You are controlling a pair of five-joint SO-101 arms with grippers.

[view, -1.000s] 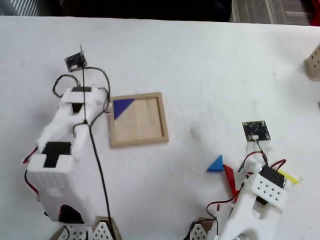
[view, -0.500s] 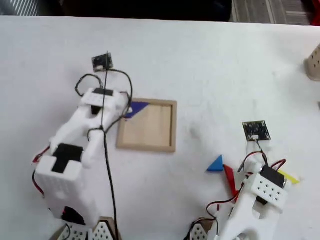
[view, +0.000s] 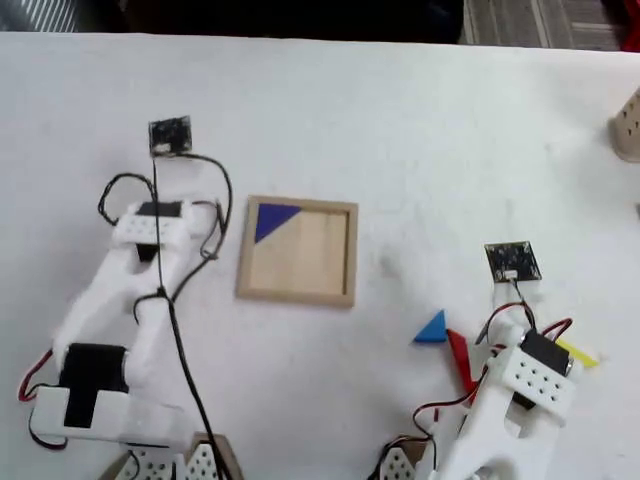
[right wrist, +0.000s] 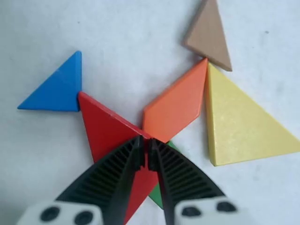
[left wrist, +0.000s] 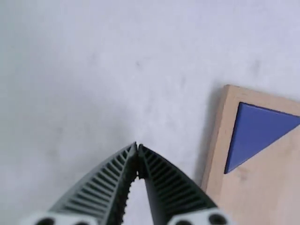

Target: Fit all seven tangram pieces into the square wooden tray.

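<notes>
While the square wooden tray (view: pixel 310 262) lies flat on the white worktop (view: pixel 420 130) between the two arms, a dark blue triangle (view: pixel 270 218) sits in its far corner on the left arm's side. The left gripper (left wrist: pixel 137 157) hangs over bare worktop just beside that corner, its fingers closed on nothing. Well apart from the tray, the right gripper (right wrist: pixel 145 152), fingers likewise closed and empty, hangs above a cluster of pieces: a light blue triangle (right wrist: pixel 56 88) touching a red triangle (right wrist: pixel 107 131), then an orange parallelogram (right wrist: pixel 176 105) against a yellow triangle (right wrist: pixel 239 126), a brown triangle (right wrist: pixel 208 37) at their tips, and a green piece (right wrist: pixel 157 196) mostly hidden.
</notes>
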